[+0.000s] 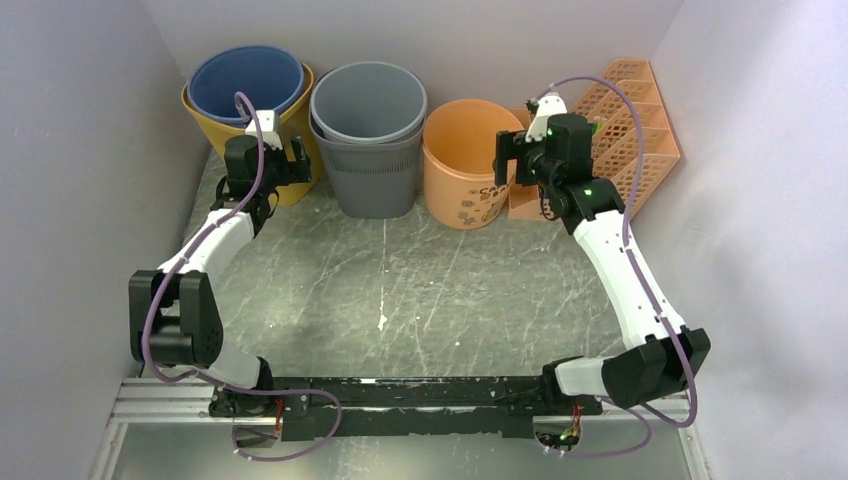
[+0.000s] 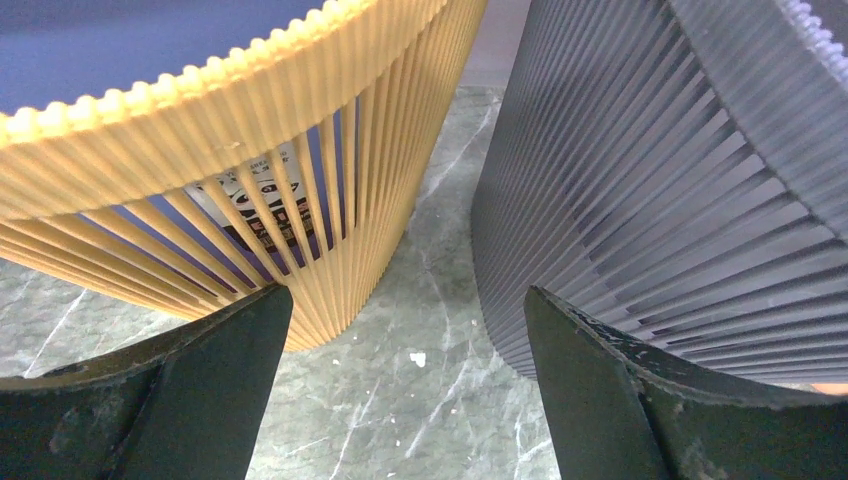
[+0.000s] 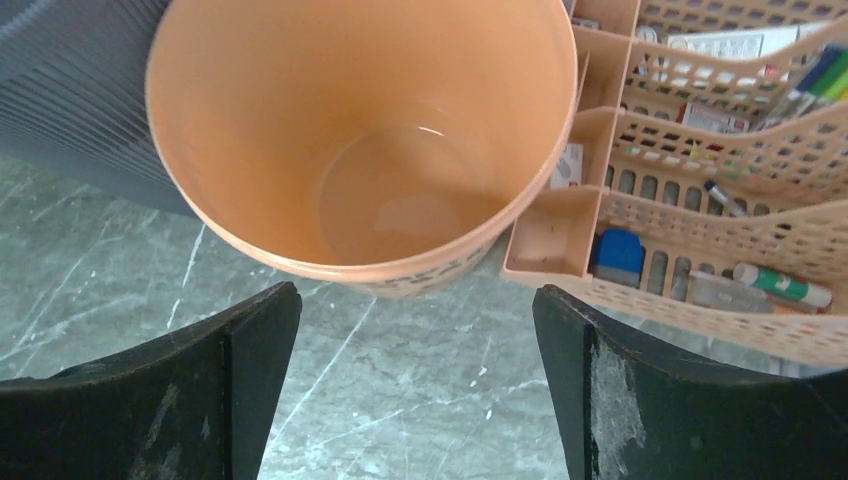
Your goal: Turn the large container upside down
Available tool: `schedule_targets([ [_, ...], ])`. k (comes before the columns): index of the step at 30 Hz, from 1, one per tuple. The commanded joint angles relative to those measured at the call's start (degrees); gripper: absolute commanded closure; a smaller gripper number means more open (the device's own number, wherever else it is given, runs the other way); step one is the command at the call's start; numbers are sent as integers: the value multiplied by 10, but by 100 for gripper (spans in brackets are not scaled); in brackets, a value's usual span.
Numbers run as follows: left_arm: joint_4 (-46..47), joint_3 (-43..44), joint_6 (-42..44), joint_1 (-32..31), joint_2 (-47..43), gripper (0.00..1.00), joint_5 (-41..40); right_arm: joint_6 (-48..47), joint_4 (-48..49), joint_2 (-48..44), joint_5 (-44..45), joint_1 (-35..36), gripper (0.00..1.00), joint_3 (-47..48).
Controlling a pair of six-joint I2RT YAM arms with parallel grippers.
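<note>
Step in hand: approach, pre-grasp. Nothing is gripped yet and all containers stand upright at the back of the tabletop (image 1: pixel 400 290). We take the orange bucket (image 1: pixel 372 185) at back centre as the large container. It looks large, though the yellow slatted bin (image 1: pixel 298 112) with the blue bin (image 1: pixel 245 80) nested in it is close in size, so that is our guess.

The left end effector (image 2: pixel 408 400) is spread wide and empty. It sits low, aimed at the gap between the yellow bin and the grey bin, with the grey ribbed wall near its right finger; we cannot tell if they touch. The right end effector (image 3: pixel 415 390) is also wide and empty, above and just short of the orange bucket (image 3: pixel 360 140). The grey wall is off to its left and the desk organiser (image 3: pixel 700 200) to its right.

Next move, as we judge it: the right end effector must close on the orange bucket's rim, then lift, roll the wrist half a turn and set the bucket mouth-down. The grey looks like two stacked bins.
</note>
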Motion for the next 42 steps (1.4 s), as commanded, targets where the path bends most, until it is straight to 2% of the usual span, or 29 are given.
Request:
schedule_targets([
  [1,33,27,-8,3,13,1,4,-58,-54,33,12,31,14,51],
  [9,44,24,-21,2,14,1,0,-129,-91,111,84,151,17,118],
  [12,48,21,-27,2,13,0,2,-133,-87,136,92,173,17,123],
  [22,53,10,-23,2,3,0,-2,-148,-26,164,119,177,14,105],
  [30,54,1,-17,2,1,1,-9,-162,-12,196,103,177,15,102],
  [33,56,-2,-13,2,-1,0,-11,-166,-5,202,107,177,19,95],
  [38,49,2,-3,2,-4,1,-16,-162,-18,210,90,177,40,101],
  [42,47,0,0,2,-8,0,-19,-151,-34,213,71,177,49,110],
])
